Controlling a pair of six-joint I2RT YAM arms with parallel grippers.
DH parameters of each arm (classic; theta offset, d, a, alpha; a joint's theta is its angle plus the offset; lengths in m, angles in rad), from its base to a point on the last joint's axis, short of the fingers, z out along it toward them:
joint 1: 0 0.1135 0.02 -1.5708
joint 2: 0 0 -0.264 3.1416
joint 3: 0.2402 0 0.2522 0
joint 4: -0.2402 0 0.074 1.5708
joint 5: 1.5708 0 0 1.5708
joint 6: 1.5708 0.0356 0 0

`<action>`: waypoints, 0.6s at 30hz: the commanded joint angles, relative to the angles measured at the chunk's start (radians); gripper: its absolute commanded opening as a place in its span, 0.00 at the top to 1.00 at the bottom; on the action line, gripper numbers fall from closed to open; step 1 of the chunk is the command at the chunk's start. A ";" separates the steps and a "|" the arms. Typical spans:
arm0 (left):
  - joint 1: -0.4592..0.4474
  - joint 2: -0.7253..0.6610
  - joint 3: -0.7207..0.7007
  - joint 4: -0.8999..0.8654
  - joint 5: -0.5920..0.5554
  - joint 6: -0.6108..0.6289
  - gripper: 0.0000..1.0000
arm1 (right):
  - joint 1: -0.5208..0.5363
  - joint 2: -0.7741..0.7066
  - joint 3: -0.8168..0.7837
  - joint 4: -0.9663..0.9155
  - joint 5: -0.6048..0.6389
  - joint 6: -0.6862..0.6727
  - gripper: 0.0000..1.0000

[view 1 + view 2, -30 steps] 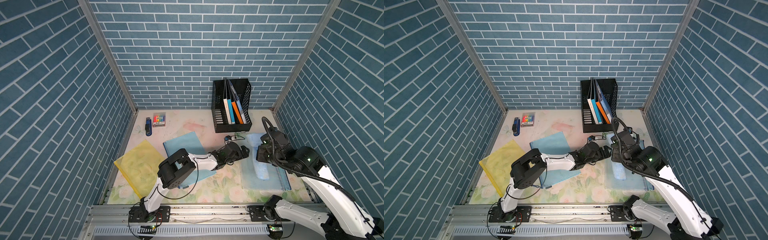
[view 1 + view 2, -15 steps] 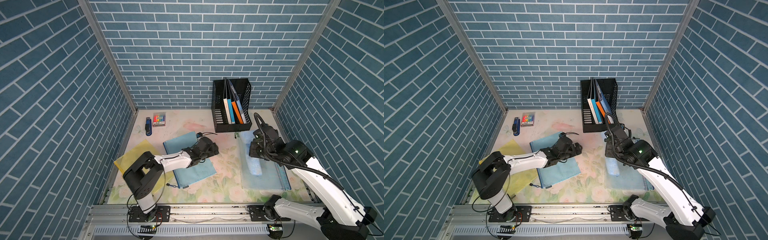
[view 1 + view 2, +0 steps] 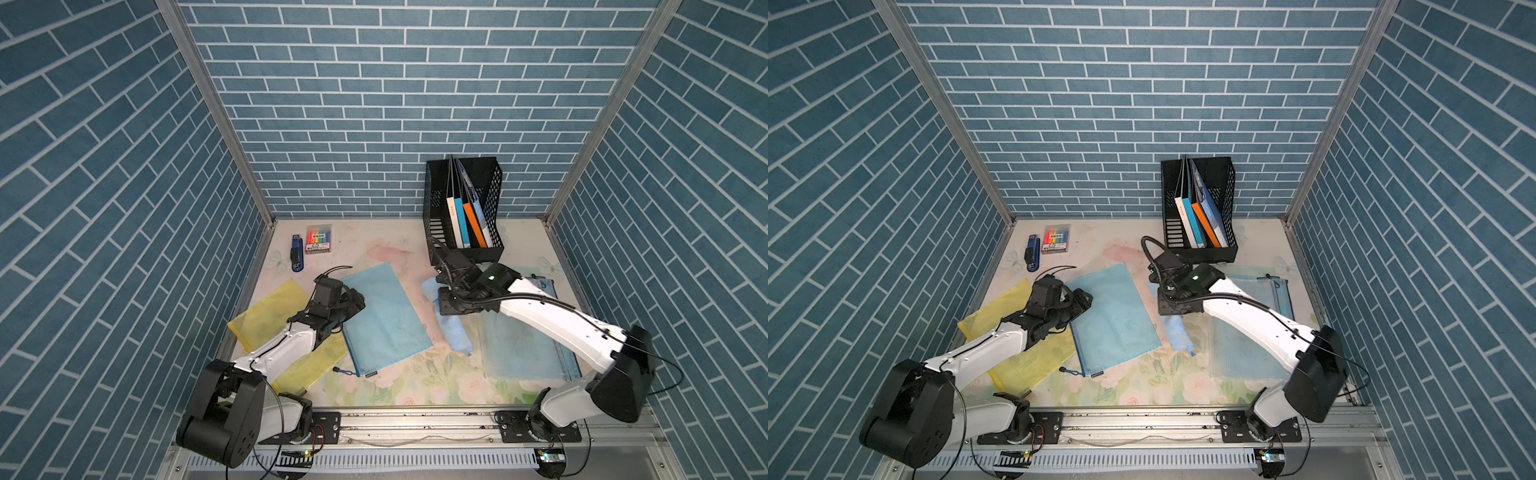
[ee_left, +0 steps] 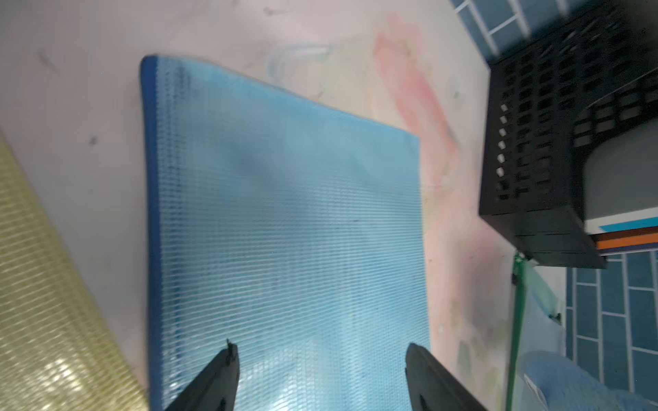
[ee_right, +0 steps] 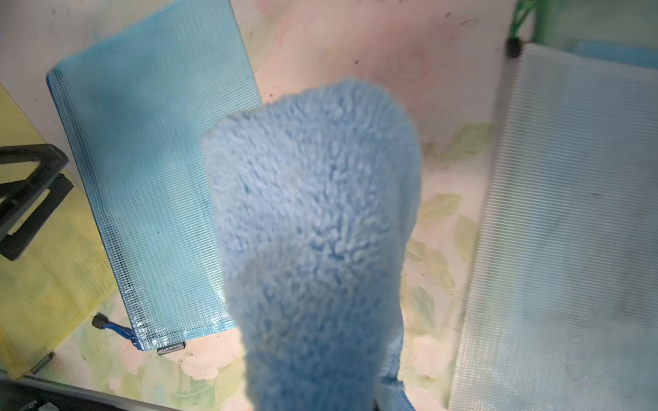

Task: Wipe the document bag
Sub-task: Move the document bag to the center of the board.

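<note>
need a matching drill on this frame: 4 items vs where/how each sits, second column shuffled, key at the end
Things
1. blue document bag
2. yellow document bag
3. blue cloth
4. black file rack

States
A. at the back, books standing in it
B. clamped in the shut right gripper
C. flat in the middle, open left gripper over it
D. flat, far left, partly hidden by the left arm

Pairs: 1-C, 2-D, 3-B, 4-A
</note>
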 commanded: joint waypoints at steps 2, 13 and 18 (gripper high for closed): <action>0.048 -0.032 -0.046 -0.054 0.043 0.066 0.22 | 0.040 0.111 0.053 0.098 -0.067 -0.012 1.00; 0.103 -0.076 -0.121 -0.074 0.060 0.108 0.21 | 0.114 0.343 0.142 0.154 -0.115 -0.014 1.00; 0.103 -0.024 -0.131 -0.015 0.105 0.105 0.28 | 0.132 0.365 0.097 0.199 -0.127 0.004 1.00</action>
